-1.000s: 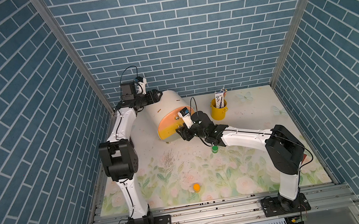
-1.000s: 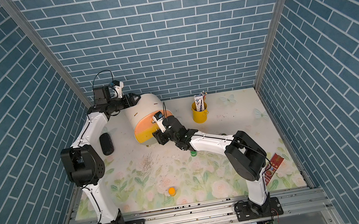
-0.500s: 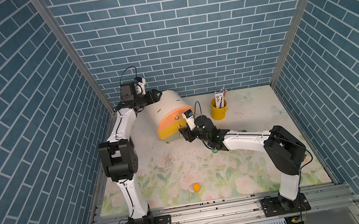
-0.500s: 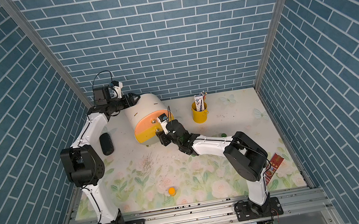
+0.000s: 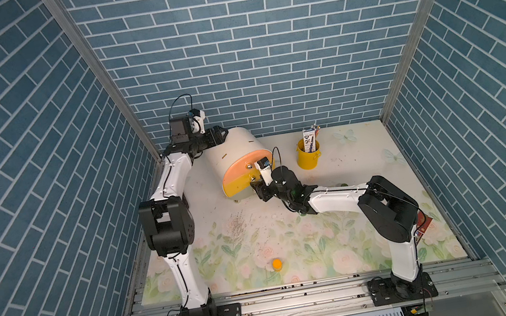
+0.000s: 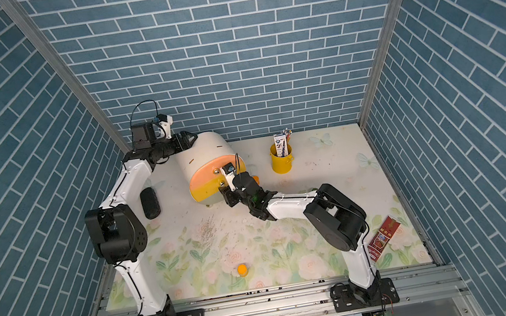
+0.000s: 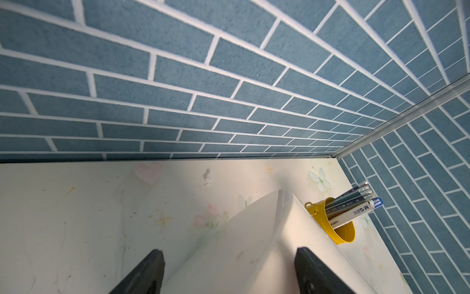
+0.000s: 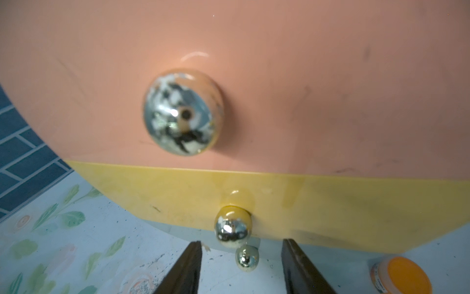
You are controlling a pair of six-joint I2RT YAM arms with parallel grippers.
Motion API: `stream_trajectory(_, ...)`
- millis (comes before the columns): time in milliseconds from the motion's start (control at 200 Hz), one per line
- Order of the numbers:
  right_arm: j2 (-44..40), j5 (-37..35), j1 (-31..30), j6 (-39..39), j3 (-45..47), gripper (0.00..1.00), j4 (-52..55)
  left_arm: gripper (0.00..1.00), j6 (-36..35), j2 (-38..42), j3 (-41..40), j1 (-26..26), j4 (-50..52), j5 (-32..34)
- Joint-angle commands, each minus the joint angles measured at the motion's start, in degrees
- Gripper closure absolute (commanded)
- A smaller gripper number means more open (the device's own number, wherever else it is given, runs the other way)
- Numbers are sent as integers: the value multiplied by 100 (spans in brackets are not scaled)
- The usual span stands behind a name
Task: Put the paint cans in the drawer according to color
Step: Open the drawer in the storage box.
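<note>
- At the front of the cabinet (image 5: 237, 154), low down near the table (image 5: 364, 155), the right claw (image 8: 241, 244) points at the bottom knob (image 8: 246, 258).
- I think the step is pulling the bottom drawer open, so paint cans can go in.
- To do it well, the claw should slide in a bit more, so the knob sits right in the middle. Then it should squeeze softly and pull straight back, not up or sideways.
- The yellow drawer's knob (image 8: 232, 230) is just above, so the fingers (image 8: 189, 269) must go in low and not catch it.
- The right claw is partly open. Its two black fingers stand one on each side of the bottom knob with a gap, and they hold nothing.
- The left claw (image 7: 229, 250) is at the back of the cabinet, spread wide over its cream edge. I cannot tell if it squeezes the cabinet or only sits around it. It would help if it stops the cabinet from sliding during the pull.
- One orange paint can (image 8: 404, 276) sits on the table just beside the cabinet, near the right claw. A second orange paint can (image 5: 276, 264) sits well apart, close to the front edge of the table.
</note>
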State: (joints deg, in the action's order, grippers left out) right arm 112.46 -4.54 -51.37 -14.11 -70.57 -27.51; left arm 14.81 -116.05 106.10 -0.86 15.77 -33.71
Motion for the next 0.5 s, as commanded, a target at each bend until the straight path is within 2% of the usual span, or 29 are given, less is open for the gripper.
stream_trajectory(0, 147, -135, -13, -30, -220, 49, -238, 15, 20, 83, -143, 16, 304, -9)
stream_trajectory(495, 354, -231, -14, -145, -399, 63, -285, 15, 16, 109, -130, 25, 330, -21)
